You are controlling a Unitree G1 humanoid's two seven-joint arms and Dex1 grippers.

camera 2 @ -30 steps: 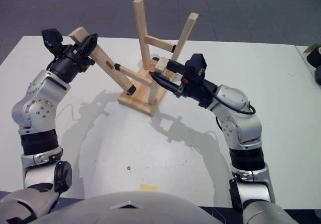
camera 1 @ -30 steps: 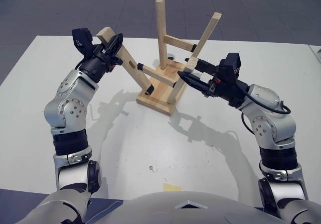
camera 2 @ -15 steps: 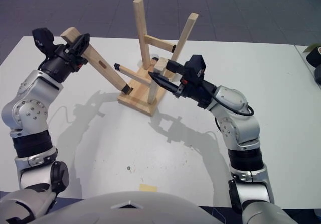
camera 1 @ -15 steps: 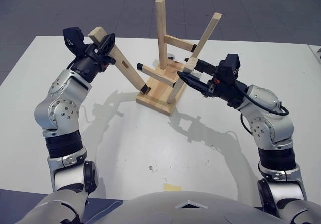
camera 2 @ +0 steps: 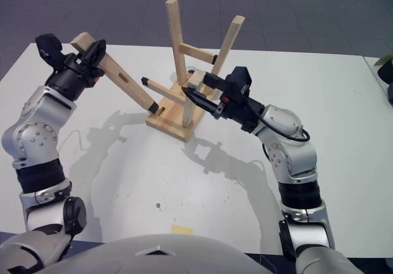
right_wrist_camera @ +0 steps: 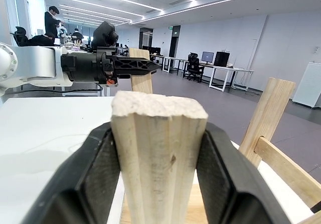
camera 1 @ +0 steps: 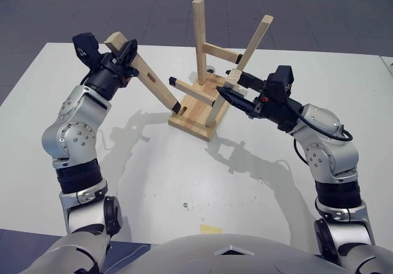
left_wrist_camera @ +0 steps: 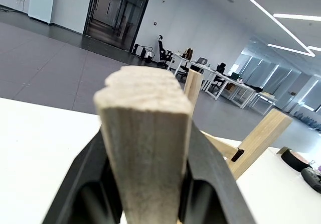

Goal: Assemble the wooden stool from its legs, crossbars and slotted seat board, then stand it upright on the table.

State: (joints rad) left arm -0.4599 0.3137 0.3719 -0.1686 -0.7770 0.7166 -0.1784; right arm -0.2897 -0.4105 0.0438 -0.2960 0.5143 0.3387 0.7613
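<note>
Wood: L pincer (camera 1: 128,56) clamped on loose leg (camera 1: 153,80), R pincer (camera 1: 228,85) on fitted leg (camera 1: 216,111); wrist cams reveal end grain (right_wrist_camera: 158,106).

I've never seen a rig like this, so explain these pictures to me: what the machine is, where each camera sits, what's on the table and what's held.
This is a humanoid robot with two arms, each ending in a two-fingered pincer. The two wide pictures come from cameras on its head, looking down over the arms; the two close-ups come from its wrists. On the white table lies a wooden seat board with two tall legs joined by a crossbar standing up from it: a stool built upside down. The right pincer clamps a third leg standing on the board; the left pincer clamps a slanted leg near its top.
</note>
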